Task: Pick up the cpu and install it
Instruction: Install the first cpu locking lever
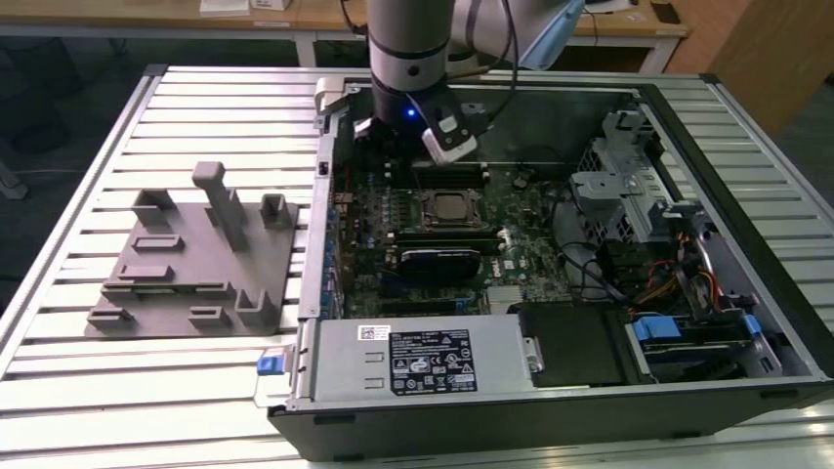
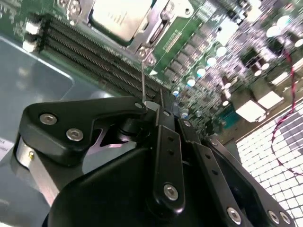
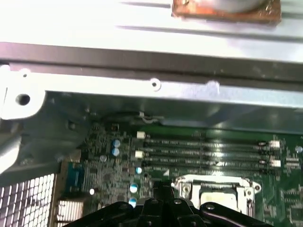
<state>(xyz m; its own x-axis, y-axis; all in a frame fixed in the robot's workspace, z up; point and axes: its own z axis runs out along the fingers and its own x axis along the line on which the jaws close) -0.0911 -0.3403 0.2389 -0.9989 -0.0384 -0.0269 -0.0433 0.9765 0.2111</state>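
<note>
We see cpu (image 1: 452,205) seated in motherboard socket, frame centre, exterior view. End effector (image 1: 406,154) hovers just above-left, fingers pressed together, gripping nothing. Grey blocks (image 1: 195,259) left on counter (image 1: 78,176).

Exterior view high, looking down on open computer case (image 1: 548,391), both wrist views close over its motherboard (image 2: 199,42), sharing the socket (image 3: 215,189)
</note>
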